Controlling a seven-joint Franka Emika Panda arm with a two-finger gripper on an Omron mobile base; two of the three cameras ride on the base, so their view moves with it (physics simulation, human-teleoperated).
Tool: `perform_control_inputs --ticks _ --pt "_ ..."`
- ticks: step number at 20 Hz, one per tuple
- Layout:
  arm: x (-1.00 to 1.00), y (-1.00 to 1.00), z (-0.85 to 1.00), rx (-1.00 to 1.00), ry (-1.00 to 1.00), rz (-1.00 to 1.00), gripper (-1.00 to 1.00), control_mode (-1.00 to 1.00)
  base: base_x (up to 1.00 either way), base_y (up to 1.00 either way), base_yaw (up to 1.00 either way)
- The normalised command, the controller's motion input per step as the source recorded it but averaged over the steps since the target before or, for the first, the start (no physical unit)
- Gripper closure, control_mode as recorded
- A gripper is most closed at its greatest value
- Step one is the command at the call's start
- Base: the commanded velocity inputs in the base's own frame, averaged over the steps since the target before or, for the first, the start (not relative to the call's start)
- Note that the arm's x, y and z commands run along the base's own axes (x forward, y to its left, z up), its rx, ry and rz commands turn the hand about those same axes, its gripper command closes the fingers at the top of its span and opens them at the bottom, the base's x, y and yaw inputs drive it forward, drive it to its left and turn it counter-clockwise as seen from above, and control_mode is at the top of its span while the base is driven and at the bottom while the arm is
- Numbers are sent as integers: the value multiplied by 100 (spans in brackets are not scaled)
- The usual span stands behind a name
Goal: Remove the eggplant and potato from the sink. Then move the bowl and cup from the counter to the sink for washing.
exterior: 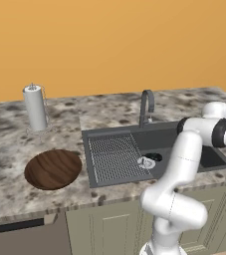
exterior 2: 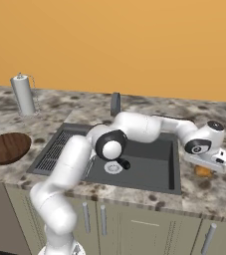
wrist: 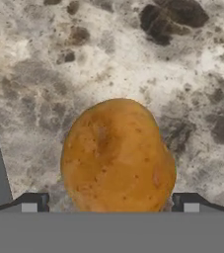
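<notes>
Potato (wrist: 117,157), an orange-tan rounded lump with small dark pits and a shallow dimple, lies on the speckled bench (wrist: 133,59) right of the sink, between the two dark fingertips (wrist: 30,202) of the jaws, which stand spread wide on either side, released and clear of its skin. From the right base view the gripper (exterior 2: 209,163) hangs low over the bench with the potato showing as an orange patch just beneath it. To the left lies the sink (exterior 2: 154,164), a dark grey rectangular basin with a ribbed grid section (exterior: 114,157) at its left end and a curved grey faucet (exterior: 146,105) behind it. Inside the basin sit the round silver drain (exterior 2: 113,168) and, touching it or just beside it, a small nearly black lump, probably the eggplant (exterior 2: 125,163). Far left on the granite-look top rests the bowl (exterior: 53,169), wide, shallow, dark brown wood with streaky grain. Behind it stands an upright white paper-towel roll (exterior: 35,107) in a thin wire holder.
</notes>
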Motion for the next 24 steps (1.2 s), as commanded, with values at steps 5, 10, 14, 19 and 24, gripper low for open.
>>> perform_control_inputs --ticks 5,10,14,19,24 --pt "-4 -12 15 12 -6 0 -100 -100 0 0 0" --pt "-2 0 23 2 -11 0 -100 -100 0 0 0" --pt "-9 4 29 0 -14 0 -100 -100 0 0 0" --pt "-9 18 23 -6 -6 0 -100 -100 0 0 0" --pt "-8 28 26 -19 0 0 -100 -100 0 0 0"
